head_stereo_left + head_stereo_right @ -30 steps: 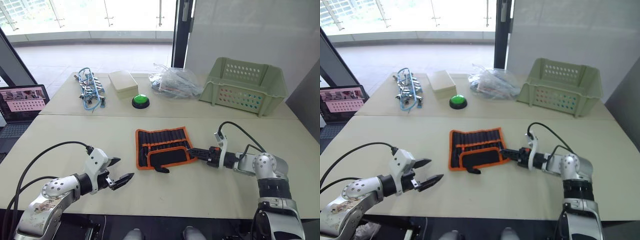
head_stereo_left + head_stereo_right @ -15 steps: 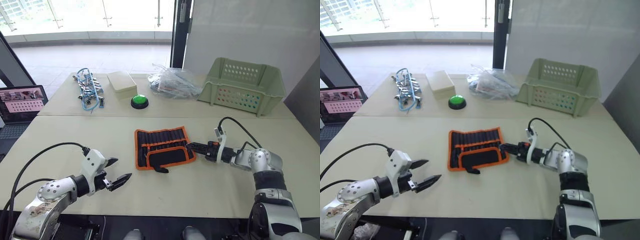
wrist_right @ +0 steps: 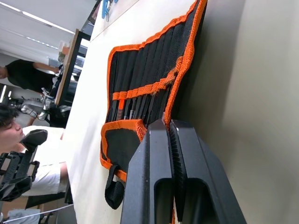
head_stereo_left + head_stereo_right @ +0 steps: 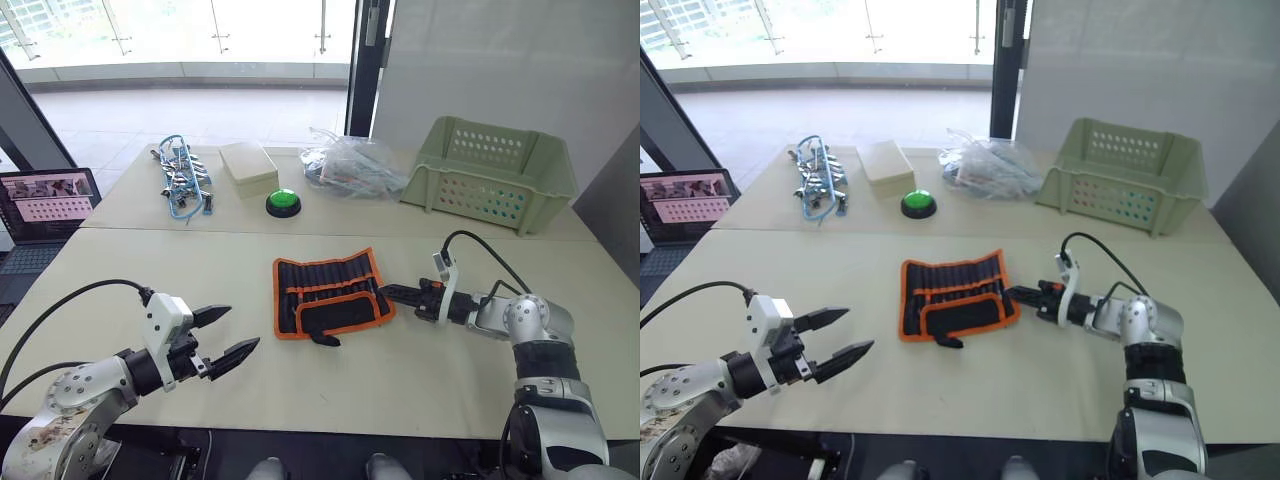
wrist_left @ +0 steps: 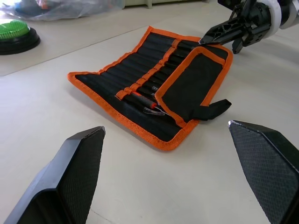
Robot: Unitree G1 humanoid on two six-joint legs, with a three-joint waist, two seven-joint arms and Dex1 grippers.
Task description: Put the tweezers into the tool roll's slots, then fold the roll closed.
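The tool roll [image 4: 330, 294], black fabric with orange edging, lies open at the table's middle, its lower flap [image 5: 191, 84] folded up over part of the slots [image 5: 140, 70]. Slim ends of the tweezers [image 5: 150, 108] stick out of the slots beside the flap. My right gripper [image 4: 385, 292] is shut, its tips at the roll's right orange edge; I cannot tell whether fabric is pinched between them. My left gripper [image 4: 230, 334] hovers open near the table's front left, well short of the roll, with nothing between its fingers [image 5: 77, 175].
Along the back of the table stand a pale green basket [image 4: 490, 170], a clear plastic bag [image 4: 350, 165], a green button [image 4: 282, 202], a tan box [image 4: 247, 165] and a blue-and-silver tangle [image 4: 180, 180]. A laptop [image 4: 45, 200] sits at the far left. People [image 3: 18, 74] are to the left of the table.
My left arm has risen a little, and its fingers are still wide apart. The right gripper stays at the roll's right edge. The roll has not moved.
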